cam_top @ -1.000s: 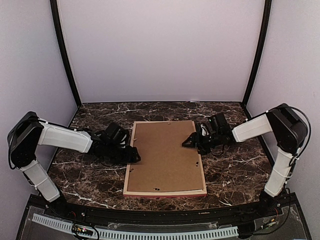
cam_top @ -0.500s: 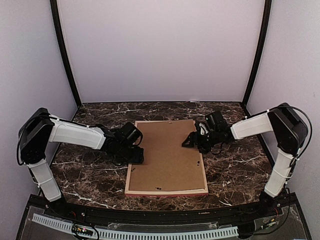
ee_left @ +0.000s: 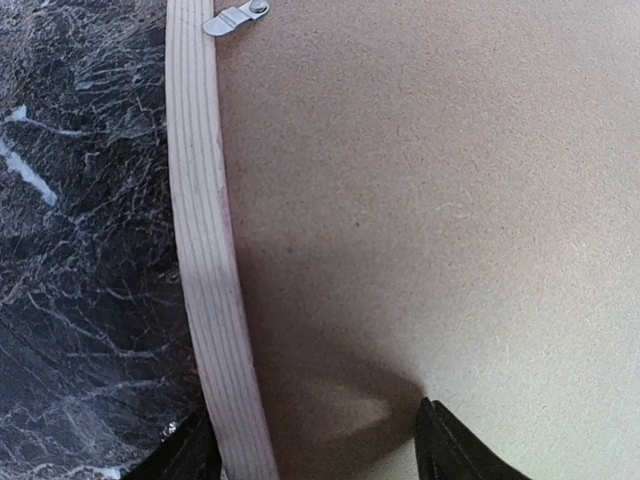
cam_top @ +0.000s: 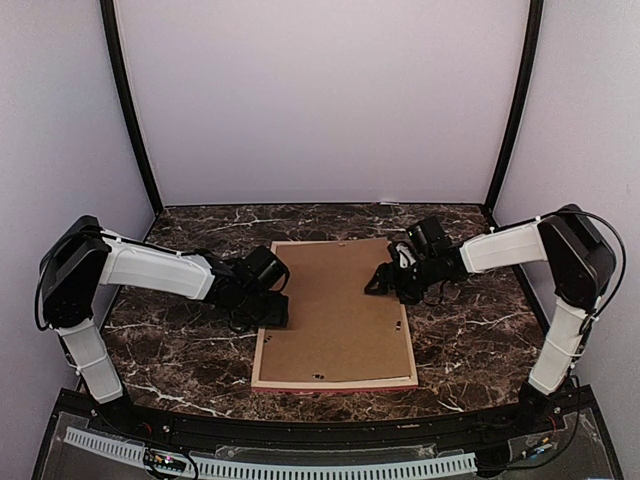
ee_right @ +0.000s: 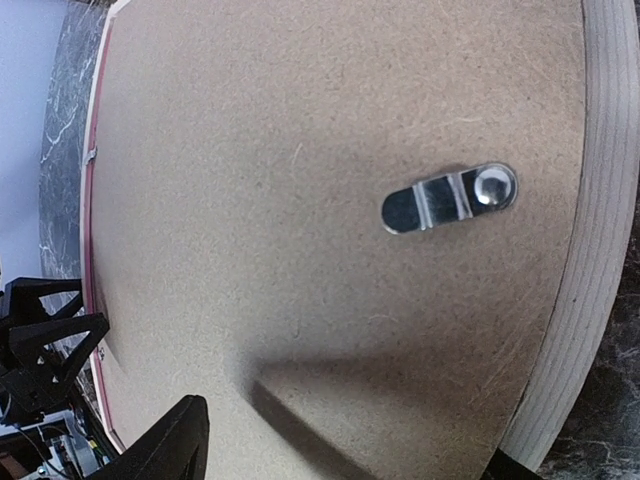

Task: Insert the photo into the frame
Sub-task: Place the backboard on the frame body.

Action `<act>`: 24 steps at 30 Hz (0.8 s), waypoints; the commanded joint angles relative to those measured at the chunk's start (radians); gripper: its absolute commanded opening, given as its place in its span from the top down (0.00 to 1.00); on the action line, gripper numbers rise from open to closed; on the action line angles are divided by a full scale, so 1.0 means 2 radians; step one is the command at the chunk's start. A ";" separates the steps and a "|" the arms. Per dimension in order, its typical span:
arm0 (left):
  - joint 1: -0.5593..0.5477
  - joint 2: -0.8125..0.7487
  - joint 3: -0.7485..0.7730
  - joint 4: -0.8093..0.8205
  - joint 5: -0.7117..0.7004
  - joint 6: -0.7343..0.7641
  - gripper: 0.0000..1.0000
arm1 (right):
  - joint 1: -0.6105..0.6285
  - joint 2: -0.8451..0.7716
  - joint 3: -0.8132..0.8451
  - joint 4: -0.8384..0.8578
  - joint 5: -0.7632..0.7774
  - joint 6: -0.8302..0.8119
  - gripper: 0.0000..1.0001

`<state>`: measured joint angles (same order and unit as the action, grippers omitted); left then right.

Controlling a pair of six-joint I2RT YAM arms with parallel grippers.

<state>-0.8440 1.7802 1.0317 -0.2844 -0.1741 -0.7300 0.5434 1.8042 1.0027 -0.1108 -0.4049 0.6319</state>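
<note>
At table centre, top view: the frame (cam_top: pixel 334 385) lies flat, back side up, on the dark marble table (cam_top: pixel 170 350), long axis running 12 to 6 o'clock. A brown backing board (cam_top: pixel 335 320) fills it rail to rail. Pink edge shows along the 6 o'clock rail.

Left gripper (cam_top: pixel 272 312): low over the frame's 9 o'clock rail, about mid-length. Jaws apart, nothing clamped. In the left wrist view the pale wood rail runs up between the two fingertips. The outer fingertip (ee_left: pixel 195 452) sits over marble just beside the rail's outer edge. The inner fingertip (ee_left: pixel 440 450) is over the board, well inside the rail. Contact with the board cannot be told. A metal turn clip (ee_left: pixel 236 17) sits at 11 o'clock in that view, pivoted on the board, tab towards the rail.

Right gripper (cam_top: pixel 385 283): at the frame's 2 o'clock, over the right rail's far half. Jaws spread wide, holding nothing. Right wrist view: one fingertip (ee_right: pixel 180 430) above the board at 7 o'clock, the other barely showing at 5 o'clock past the rail. Another turn clip (ee_right: pixel 450 198) lies ahead of the gap, its tab on the board.
</note>
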 commanded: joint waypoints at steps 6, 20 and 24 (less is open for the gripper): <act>-0.008 0.019 -0.021 -0.023 -0.005 -0.002 0.33 | 0.000 -0.027 0.034 -0.028 0.017 -0.032 0.27; -0.008 0.013 -0.032 -0.019 -0.003 -0.006 0.34 | -0.014 -0.042 0.050 -0.067 0.042 -0.054 0.25; -0.008 0.010 -0.032 -0.018 -0.002 -0.006 0.34 | -0.016 -0.048 0.051 -0.080 0.057 -0.063 0.25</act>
<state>-0.8551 1.7790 1.0122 -0.2501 -0.1902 -0.7456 0.5201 1.7638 1.0649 -0.2798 -0.3279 0.5442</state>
